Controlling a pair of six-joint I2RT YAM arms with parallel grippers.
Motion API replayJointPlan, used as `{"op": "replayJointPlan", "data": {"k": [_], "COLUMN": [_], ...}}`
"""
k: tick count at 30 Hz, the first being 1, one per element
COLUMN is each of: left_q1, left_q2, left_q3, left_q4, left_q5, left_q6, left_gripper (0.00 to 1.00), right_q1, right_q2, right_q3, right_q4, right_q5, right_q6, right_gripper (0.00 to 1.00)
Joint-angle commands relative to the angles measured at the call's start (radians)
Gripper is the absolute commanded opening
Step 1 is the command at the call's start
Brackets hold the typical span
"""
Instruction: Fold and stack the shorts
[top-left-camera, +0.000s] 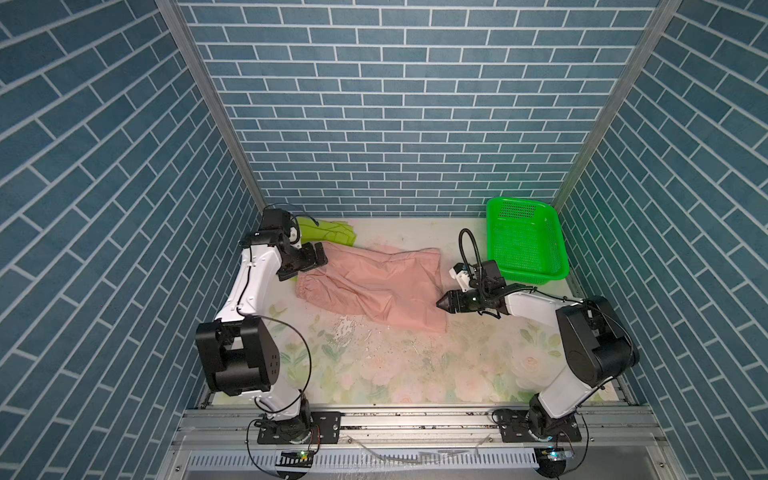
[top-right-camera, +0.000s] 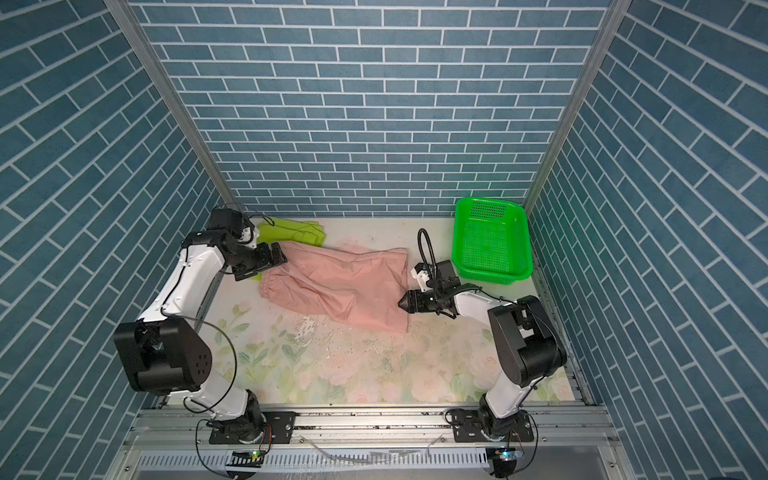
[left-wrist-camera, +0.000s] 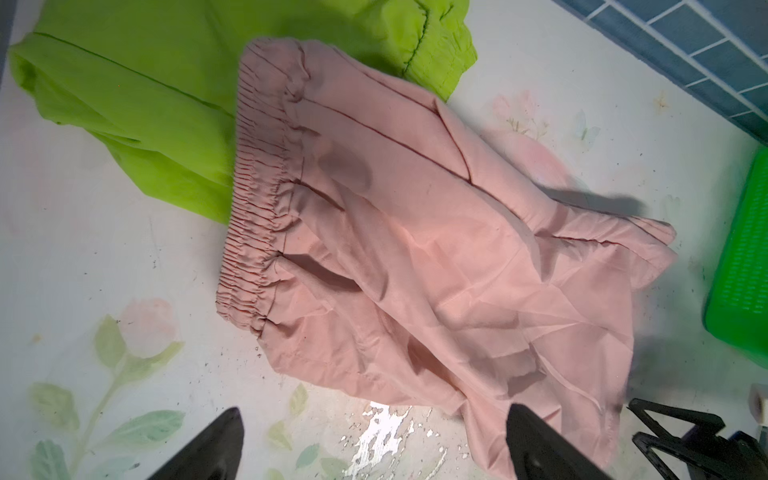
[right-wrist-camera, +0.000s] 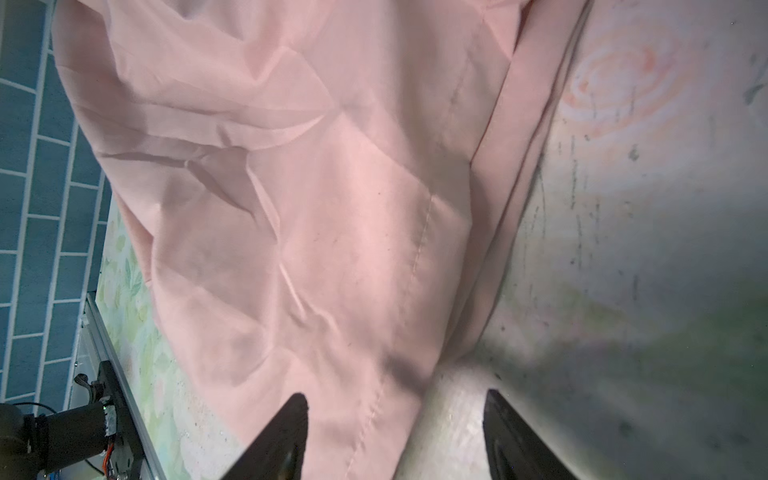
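Spotting pink shorts (top-left-camera: 374, 286) crumpled mid-surface in a top view, waistband end lapping lime shorts (top-left-camera: 328, 232) at the back left. Via left wrist, finding left pincer (left-wrist-camera: 374, 432) released, gripping nothing. Via right wrist, finding right pincer (right-wrist-camera: 395, 411) spread astride the leg hem, unclenched. Better to pinch deep, catching both layers, then fold toward the waistband.
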Motion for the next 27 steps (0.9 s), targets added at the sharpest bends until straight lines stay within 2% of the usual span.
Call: {"op": "replayJointPlan", "data": {"k": [1, 6, 8, 9, 13, 15, 16, 21, 27], "left_q1": [0.003, 0.003, 0.003, 0.003, 0.003, 0.003, 0.003, 0.003, -0.005], "left_q2": [-0.032, -0.058, -0.066, -0.07, -0.1, -0.128, -0.142, -0.214, -0.237], "left_q3": [-0.033, -0.052, -0.057, -0.06, -0.087, -0.114, -0.13, -0.213, -0.242], "left_q4": [-0.003, -0.008, -0.007, -0.007, 0.001, 0.012, 0.015, 0.028, -0.004], "left_q5": [-0.028, -0.032, -0.029, -0.028, -0.026, -0.03, -0.034, -0.046, -0.027], "left_q6": [0.021, 0.024, 0.024, 0.023, 0.02, 0.017, 0.014, -0.001, 0.008], "left_gripper": [1.0, 1.0, 1.0, 1.0, 1.0, 1.0, 1.0, 1.0, 1.0], "right_q1": [0.013, 0.046, 0.059, 0.065, 0.074, 0.075, 0.075, 0.08, 0.082], "right_q2": [0.057, 0.112, 0.138, 0.149, 0.169, 0.143, 0.121, -0.016, -0.274], "right_q3": [0.018, 0.033, 0.042, 0.045, 0.051, 0.047, 0.042, 0.015, -0.111], "right_q4": [0.071, 0.111, 0.14, 0.149, 0.167, 0.137, 0.109, -0.094, -0.336], "right_q5": [-0.032, -0.045, -0.063, -0.064, -0.072, -0.063, -0.044, -0.012, 0.05], "right_q6": [0.039, 0.062, 0.085, 0.092, 0.141, 0.159, 0.164, 0.17, 0.215], "right_gripper": [0.67, 0.68, 0.64, 0.59, 0.23, 0.02, 0.0, 0.0, 0.0]}}
